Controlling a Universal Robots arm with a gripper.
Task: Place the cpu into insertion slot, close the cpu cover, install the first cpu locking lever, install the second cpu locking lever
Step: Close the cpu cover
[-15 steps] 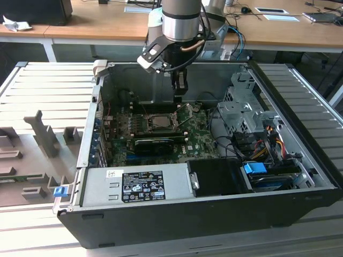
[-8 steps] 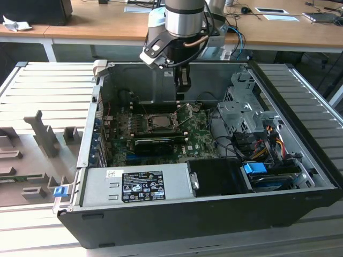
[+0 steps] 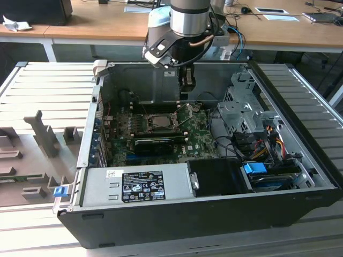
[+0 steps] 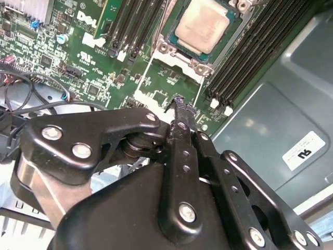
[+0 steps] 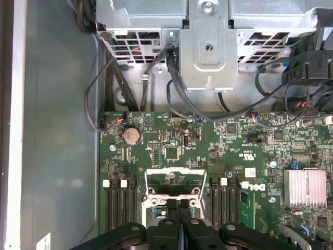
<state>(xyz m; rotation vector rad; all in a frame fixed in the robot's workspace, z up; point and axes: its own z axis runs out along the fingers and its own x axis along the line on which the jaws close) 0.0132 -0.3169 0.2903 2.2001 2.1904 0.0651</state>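
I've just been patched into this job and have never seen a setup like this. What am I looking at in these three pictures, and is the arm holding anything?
It is a single robot arm with a two-finger gripper, reaching down into an open computer case. The exterior view looks at the whole scene from off the arm. Both wrist views come from cameras riding on the arm, looking past the gripper at the green motherboard. The cpu already lies seated on that board. The cpu cover, a thin metal frame, stands raised rather than closed. The gripper hangs right by that cover with its fingers pressed together, and I cannot see anything held between them.
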